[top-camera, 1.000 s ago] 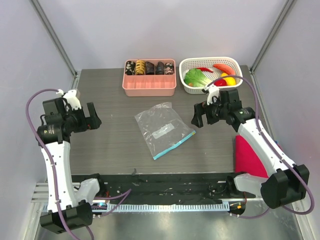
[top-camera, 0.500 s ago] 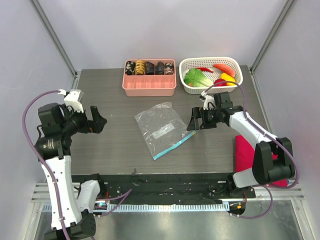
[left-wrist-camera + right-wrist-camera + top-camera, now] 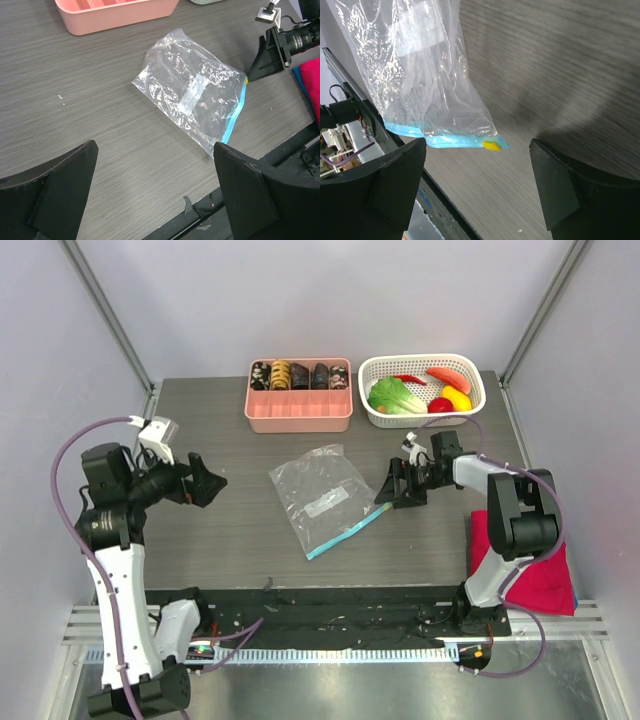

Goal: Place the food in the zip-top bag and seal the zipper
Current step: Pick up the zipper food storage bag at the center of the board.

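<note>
The clear zip-top bag (image 3: 323, 496) lies flat mid-table, its pale label up and its light-blue zipper (image 3: 348, 531) along the near-right edge. It also shows in the left wrist view (image 3: 192, 97) and the right wrist view (image 3: 415, 75), where a small yellow slider (image 3: 492, 145) sits at the zipper's end. The food (image 3: 398, 395), green lettuce, red chili, tomato, yellow and orange pieces, lies in the white basket (image 3: 471, 371). My right gripper (image 3: 397, 485) is open, low, just right of the zipper's end. My left gripper (image 3: 203, 480) is open and empty, left of the bag.
A pink compartment tray (image 3: 299, 410) with dark roll pieces stands at the back centre, left of the basket. A red cloth (image 3: 535, 575) lies at the near right. A black rail (image 3: 330, 605) runs along the table's near edge.
My right gripper has dropped and moved left to the bag's zipper end. My left gripper has swung right toward the bag. The bag has not moved.
</note>
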Available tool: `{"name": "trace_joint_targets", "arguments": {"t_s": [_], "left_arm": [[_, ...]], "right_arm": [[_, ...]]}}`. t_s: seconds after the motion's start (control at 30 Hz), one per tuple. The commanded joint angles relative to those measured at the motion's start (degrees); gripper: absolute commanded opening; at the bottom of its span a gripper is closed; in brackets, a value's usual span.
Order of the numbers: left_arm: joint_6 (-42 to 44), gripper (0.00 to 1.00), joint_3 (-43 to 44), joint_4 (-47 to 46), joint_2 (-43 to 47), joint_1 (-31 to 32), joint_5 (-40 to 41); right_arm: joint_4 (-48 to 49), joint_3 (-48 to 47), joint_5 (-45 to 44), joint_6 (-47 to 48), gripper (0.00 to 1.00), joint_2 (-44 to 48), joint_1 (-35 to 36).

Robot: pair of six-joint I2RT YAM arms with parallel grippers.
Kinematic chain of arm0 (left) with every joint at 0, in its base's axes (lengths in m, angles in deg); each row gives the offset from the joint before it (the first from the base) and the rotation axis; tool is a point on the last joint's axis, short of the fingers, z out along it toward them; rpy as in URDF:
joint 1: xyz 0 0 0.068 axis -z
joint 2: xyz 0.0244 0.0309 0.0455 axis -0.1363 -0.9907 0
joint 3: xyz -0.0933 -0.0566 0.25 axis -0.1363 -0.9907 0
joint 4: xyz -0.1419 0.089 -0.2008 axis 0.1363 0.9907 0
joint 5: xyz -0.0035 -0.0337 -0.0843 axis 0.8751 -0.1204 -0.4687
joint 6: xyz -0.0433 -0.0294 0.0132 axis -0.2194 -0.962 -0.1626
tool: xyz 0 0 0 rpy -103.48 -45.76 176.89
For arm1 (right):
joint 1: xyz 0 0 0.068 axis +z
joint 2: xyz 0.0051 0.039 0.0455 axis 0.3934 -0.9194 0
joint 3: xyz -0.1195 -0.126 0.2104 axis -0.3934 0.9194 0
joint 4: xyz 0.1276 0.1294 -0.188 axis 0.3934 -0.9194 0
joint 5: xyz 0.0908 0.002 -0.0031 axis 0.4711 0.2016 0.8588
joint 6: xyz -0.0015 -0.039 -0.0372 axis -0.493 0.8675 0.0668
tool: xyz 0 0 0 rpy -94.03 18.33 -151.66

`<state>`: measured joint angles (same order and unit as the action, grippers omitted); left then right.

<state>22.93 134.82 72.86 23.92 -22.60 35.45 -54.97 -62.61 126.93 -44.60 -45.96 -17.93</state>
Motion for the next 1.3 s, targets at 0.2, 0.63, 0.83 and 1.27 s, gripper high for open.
{"name": "trace_joint_targets", "arguments": {"t_s": [0.2,0.63,0.83,1.27], "left_arm": [[-1.5,1.00,-1.3,-5.8,-4.6,0.8,-3.8],[-1.0,0.99,-2.6,-5.6,-7.1,18.2,6.8],[1.1,0.99,-0.8,-5.9,-8.3,29.4,17.6],[12.3,0.83,4.4,-10.9,-21.7,60.6,45.9]], "right_arm": [[12.8,1.0,8.6,-7.4,0.78,-5.6,0.1],[28.8,9.7,12.6,-27.9,0.01,4.5,0.2],[31.3,9.3,11.6,-40.9,0.01,12.1,0.3],[29.0,8.5,15.4,-47.3,0.01,14.3,3.1]]}}
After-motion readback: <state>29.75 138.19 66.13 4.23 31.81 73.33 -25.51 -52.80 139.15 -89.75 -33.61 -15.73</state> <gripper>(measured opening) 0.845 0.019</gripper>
